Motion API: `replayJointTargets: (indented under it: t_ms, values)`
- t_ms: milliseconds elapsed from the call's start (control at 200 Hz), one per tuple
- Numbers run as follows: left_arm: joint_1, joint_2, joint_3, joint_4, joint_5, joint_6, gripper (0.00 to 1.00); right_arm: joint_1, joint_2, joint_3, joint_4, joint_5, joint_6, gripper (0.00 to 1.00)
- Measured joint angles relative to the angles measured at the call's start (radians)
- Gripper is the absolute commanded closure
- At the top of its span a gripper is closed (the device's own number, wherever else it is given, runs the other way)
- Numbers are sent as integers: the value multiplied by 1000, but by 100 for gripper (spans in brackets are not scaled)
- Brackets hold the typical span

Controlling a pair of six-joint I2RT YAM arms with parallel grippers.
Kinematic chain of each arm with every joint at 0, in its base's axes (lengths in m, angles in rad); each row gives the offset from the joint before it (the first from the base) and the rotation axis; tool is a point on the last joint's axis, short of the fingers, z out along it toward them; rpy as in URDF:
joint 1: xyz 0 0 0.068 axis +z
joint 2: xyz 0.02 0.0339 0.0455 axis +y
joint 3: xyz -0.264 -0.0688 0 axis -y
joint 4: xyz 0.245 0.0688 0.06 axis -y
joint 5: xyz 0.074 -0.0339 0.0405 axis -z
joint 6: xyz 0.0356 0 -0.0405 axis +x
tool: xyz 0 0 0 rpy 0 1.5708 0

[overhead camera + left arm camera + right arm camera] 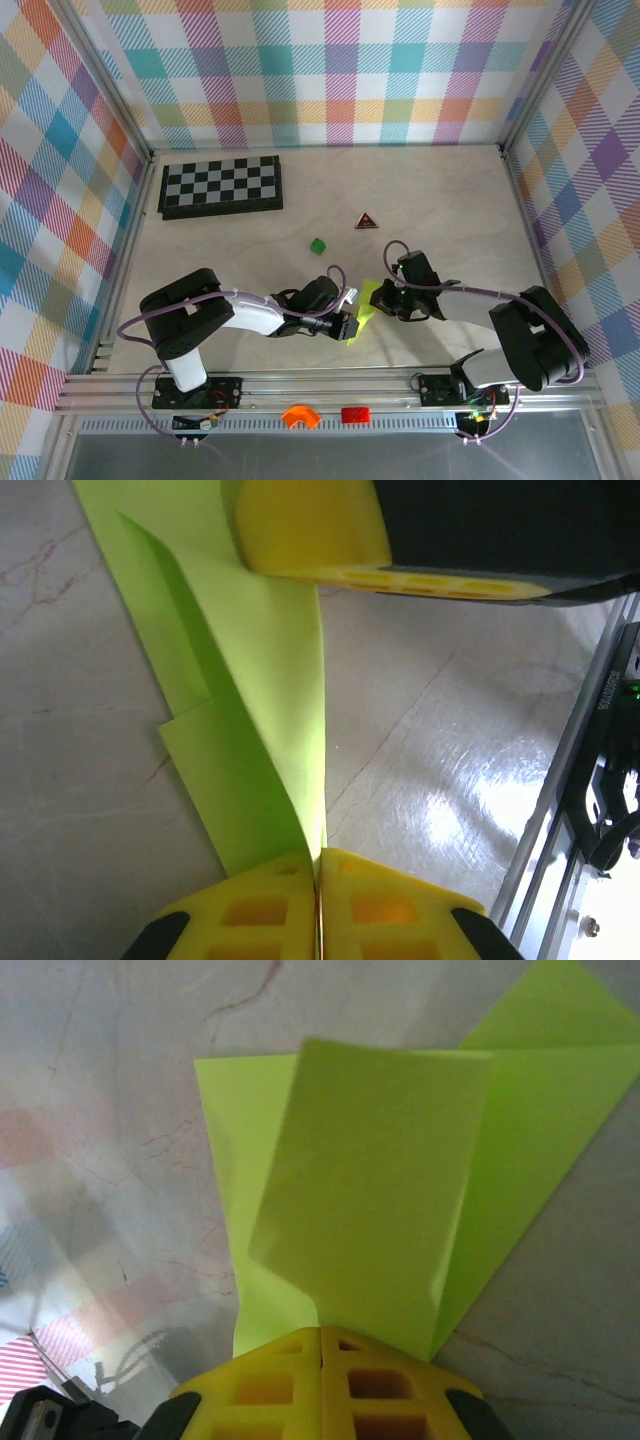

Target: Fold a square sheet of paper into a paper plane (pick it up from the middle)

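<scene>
The paper plane [365, 305] is near the front edge of the table [450, 200]. Our 2 grippers, left gripper [320, 870] and right gripper [322, 1338], each pinch tight on it. It looks feather-light, floppy and easily torn, we judge; best held along the centre crease.

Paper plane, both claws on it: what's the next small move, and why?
Probably ease the paper plane down flat onto the table before any more creasing. The left claw and the right claw are each shut on an edge of it. In the right wrist view, a loose flap curls up off the sheet, not pressed flat.
</scene>
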Motion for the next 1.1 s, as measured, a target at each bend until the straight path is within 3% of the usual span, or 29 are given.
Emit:
replayJointTargets:
  t_ms: [115,230,340,420,565,740,1100]
  values:
    - [0,-8,0,-2,3,0,81,0,19,3,22,-14,0,100]
    - [-4,-21,0,-8,8,-3,69,0,36,5,45,-27,0,100]
    - [-8,-66,-3,-69,-11,-1,56,0,41,5,54,-30,0,100]
    - [-6,-119,-12,-132,-37,-14,53,0,41,5,54,-29,0,100]
    - [30,-184,-22,-174,-40,-53,53,0,41,5,54,-29,0,100]
    - [89,-156,-21,-125,31,-109,54,0,42,5,55,-30,0,100]
    - [105,-5,3,9,166,-209,73,0,50,5,72,-31,0,100]
